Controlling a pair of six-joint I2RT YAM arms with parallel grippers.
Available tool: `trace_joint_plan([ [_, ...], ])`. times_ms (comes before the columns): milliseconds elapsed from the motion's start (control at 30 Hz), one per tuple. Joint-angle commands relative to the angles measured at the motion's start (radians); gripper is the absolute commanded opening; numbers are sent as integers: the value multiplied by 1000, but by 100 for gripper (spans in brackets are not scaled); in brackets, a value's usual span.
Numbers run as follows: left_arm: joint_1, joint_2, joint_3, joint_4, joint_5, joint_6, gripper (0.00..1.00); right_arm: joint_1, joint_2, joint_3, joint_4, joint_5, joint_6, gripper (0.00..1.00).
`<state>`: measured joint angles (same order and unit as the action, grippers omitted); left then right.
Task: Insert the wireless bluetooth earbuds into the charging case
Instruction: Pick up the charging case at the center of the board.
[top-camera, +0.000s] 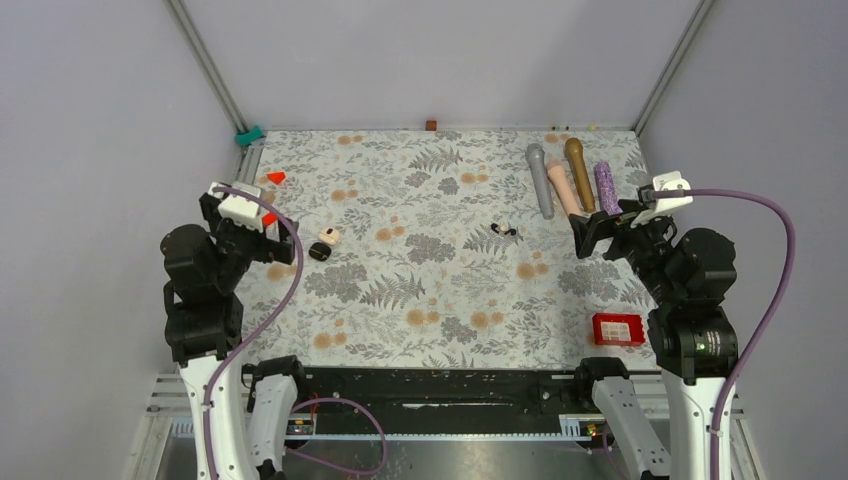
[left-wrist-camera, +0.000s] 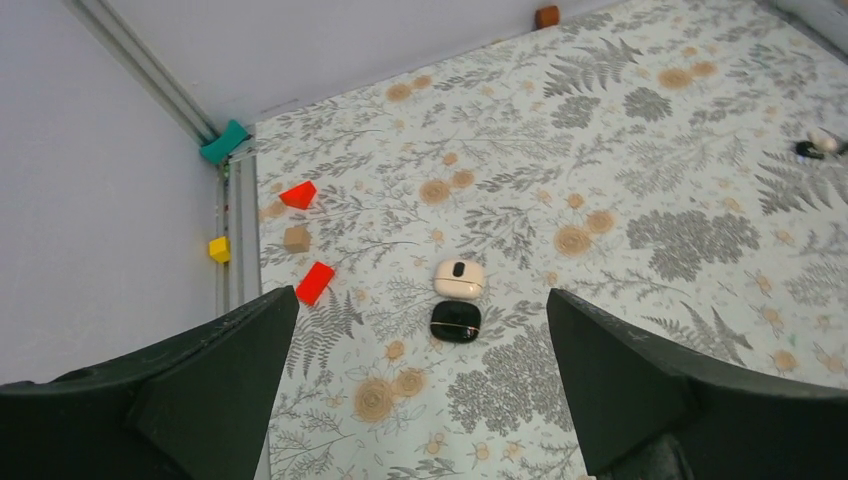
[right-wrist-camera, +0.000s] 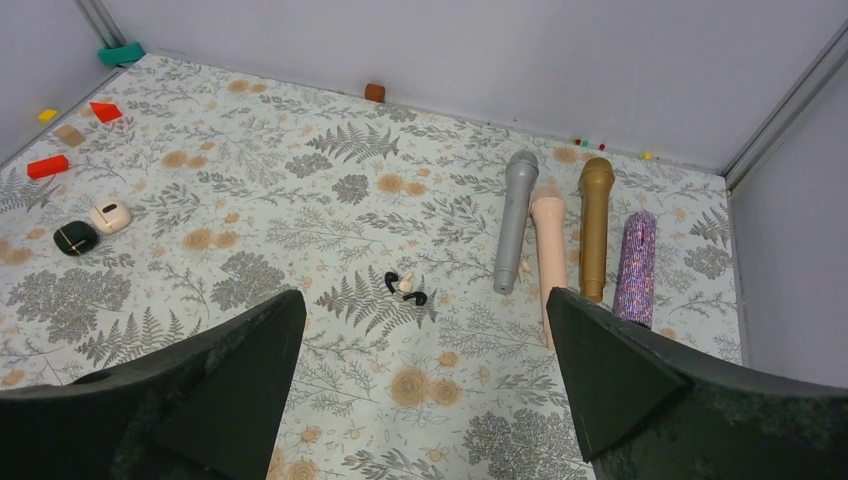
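Looking like a robotics lab, a boxed-in test cell. Being closed in by plain grey wall panels (top-camera: 430, 60) on bare aluminium posts (top-camera: 205, 62). Showing two robot arms (top-camera: 205, 290) standing on a black rail (top-camera: 430, 385) at the near edge, trailing purple cables (top-camera: 775, 260). Displaying unrelated odds and ends on a fern-print cloth (top-camera: 420, 290): coloured blocks (left-wrist-camera: 298, 194), microphones (right-wrist-camera: 515, 220) in a row.

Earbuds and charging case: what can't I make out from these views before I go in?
earbuds: in the top view they are too small to tell how each lies or whether they touch. In the left wrist view they are tiny and sit at the right edge.
charging case: the left wrist view shows only a dark spot on top, so open or shut is unclear.
black rounded piece beside it: looks like a second charging case in the left wrist view.
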<state>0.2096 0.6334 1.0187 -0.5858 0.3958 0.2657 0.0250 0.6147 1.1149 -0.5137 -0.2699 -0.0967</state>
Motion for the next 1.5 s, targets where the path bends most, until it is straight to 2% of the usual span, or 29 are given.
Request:
trace_joint_plan([
  [0,5,-51,-59,-25,175,48,98,2,-10,8,65,19,0,98],
  [100,5,-67,-104,-39,280,99,98,1,3,8,76,26,26,98],
  [233,5,-41,-89,-42,289,81,99,1,70,34,86,87,62,98],
  [433,6,-19,-109,-42,292,89,98,2,325,213,-88,63,82,98],
  [667,13,-31,-118,-41,331,93,99,2,595,264,-109,70,164,98],
  [933,28,-18,-121,-42,356,93,98,2,908,424,-192,176,33,99],
  [1267,47,10,-119,-40,338,87,98,2,1008,465,-228,252,-112,95],
  [1467,34,135,-95,0,172,75,99,3,905,381,-192,125,-89,93],
])
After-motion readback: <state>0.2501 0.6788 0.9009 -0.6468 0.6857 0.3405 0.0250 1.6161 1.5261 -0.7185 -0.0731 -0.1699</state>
